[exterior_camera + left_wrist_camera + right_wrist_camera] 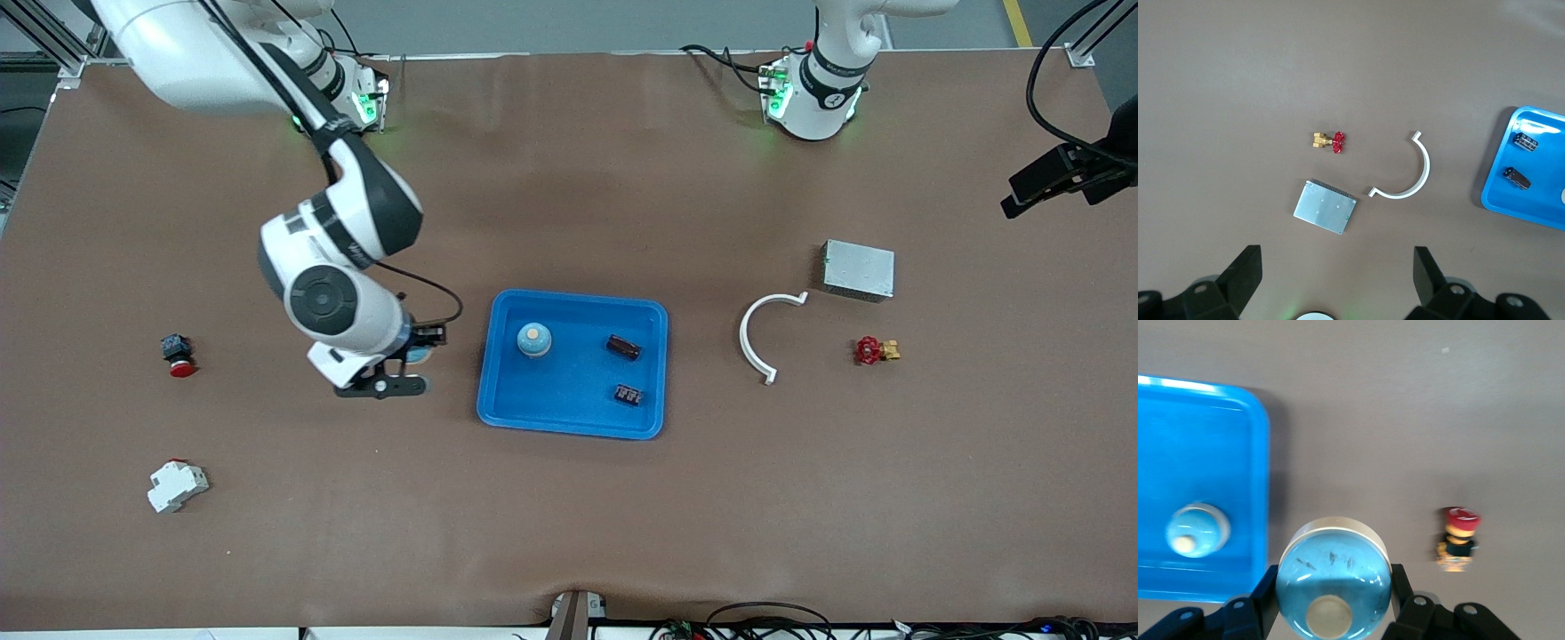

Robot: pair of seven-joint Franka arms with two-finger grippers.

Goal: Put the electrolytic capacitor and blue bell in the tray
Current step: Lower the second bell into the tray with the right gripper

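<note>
right gripper: clamped on blue bell, over table at tray's 9 o'clock | tray: second bell, capacitor at its 3 o'clock | left gripper: fingers apart, waiting

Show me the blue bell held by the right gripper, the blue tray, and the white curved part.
blue bell (1333,577): right wrist view, dome.
blue tray (571,430): front view, near rim.
white curved part (745,331): front view, arc's middle.

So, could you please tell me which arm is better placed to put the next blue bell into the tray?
The right arm: its hand is shut on a blue bell beside the tray. The left hand waits open over the metal box.
</note>
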